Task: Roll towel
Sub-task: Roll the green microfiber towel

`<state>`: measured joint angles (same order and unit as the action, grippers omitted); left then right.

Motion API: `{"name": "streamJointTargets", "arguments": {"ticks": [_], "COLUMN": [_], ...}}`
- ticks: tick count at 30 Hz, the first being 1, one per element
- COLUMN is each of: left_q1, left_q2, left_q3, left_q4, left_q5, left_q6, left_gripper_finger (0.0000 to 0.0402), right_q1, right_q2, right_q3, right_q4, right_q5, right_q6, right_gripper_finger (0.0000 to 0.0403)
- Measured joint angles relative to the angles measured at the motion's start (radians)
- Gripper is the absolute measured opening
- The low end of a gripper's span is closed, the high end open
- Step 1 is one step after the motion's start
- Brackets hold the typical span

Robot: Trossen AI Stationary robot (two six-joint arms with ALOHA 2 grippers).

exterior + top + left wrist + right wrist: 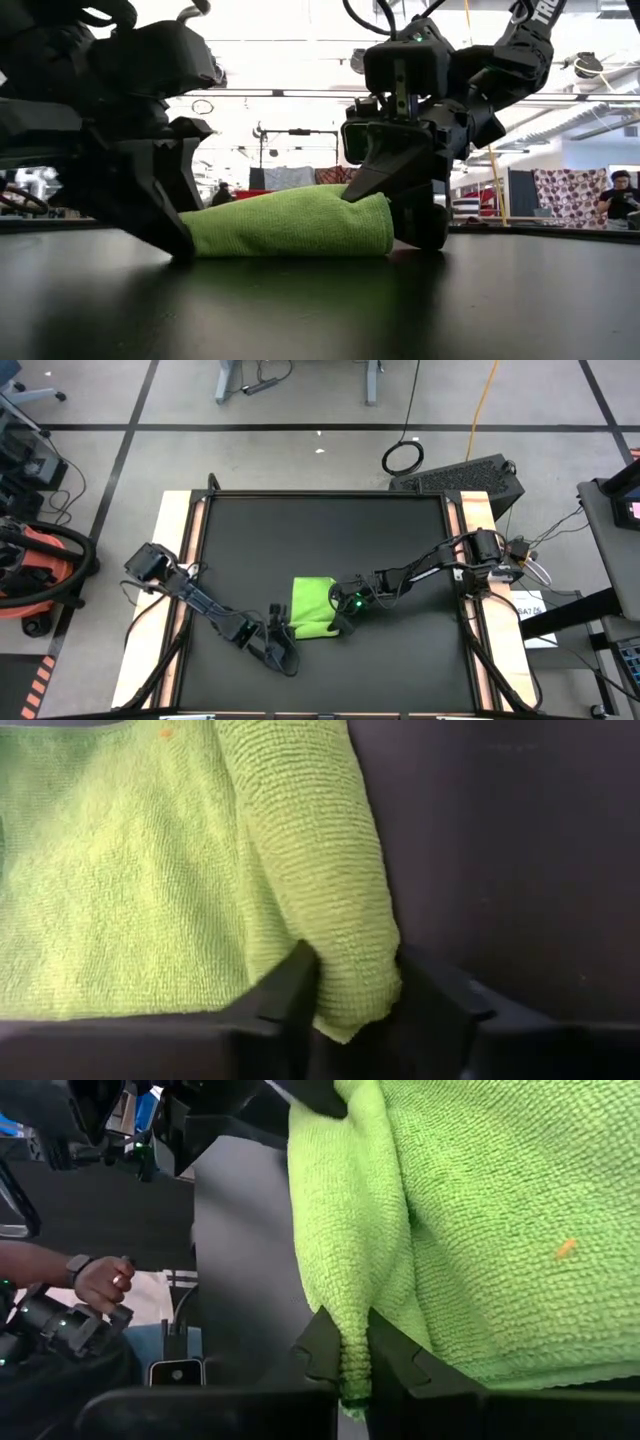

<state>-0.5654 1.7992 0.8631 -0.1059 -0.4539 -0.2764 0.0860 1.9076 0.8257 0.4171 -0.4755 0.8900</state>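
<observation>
The lime-green towel (312, 607) lies on the black table mat (320, 530), near its front middle. The towel's near edge is turned over into a thick roll (290, 222) that rests on the mat, with the flat remainder behind it. My left gripper (284, 633) is at the roll's left end and shut on it. My right gripper (344, 618) is at the roll's right end and shut on it. Both ends also show in the wrist views, the left (355, 1005) and the right (355, 1365). My left gripper pinches the left end of the towel's roll (350, 960) between its two fingers, several layers thick. The fingers come slanting down from the table's near left, along the roll. The roll lies on the mat. My right gripper pinches the right end of the towel's roll (352, 1330) between its two fingers, on a folded edge. The fingers come slanting down from the table's right side. The roll rests on the mat below them.
The mat is bordered by light wooden strips (178, 560) left and right. A dark case (460, 475) sits beyond the far right corner. A person's hand (105, 1283) shows beyond the table in the right wrist view. Bare mat lies behind the towel.
</observation>
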Motion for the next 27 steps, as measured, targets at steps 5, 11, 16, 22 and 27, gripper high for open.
{"name": "streamJointTargets", "arguments": {"ticks": [5,11,16,22,27], "left_q1": [0.02,0.083,0.15,0.227,0.307], "left_q2": [0.0,-0.001,0.0,0.001,0.002], "left_q3": [0.0,0.0,0.0,0.0,-0.002], "left_q4": [0.025,0.088,0.141,0.144,0.141], "left_q5": [0.051,0.264,0.528,0.732,0.897], "left_q6": [0.005,-0.031,-0.026,-0.027,-0.034], "left_gripper_finger": [0.0032,0.0014,0.0014,0.0013,0.0012], "right_q1": [0.0,0.013,0.031,0.069,0.156], "right_q2": [0.0,-0.024,-0.085,-0.156,-0.208], "right_q3": [-0.002,-0.006,-0.004,-0.005,-0.004], "right_q4": [0.025,0.02,-0.016,-0.13,-0.156], "right_q5": [-0.014,-0.018,-0.012,0.024,0.142], "right_q6": [-0.006,-0.121,-0.236,-0.372,-0.55], "right_gripper_finger": [0.0027,0.0097,0.0192,0.0268,0.027]}}
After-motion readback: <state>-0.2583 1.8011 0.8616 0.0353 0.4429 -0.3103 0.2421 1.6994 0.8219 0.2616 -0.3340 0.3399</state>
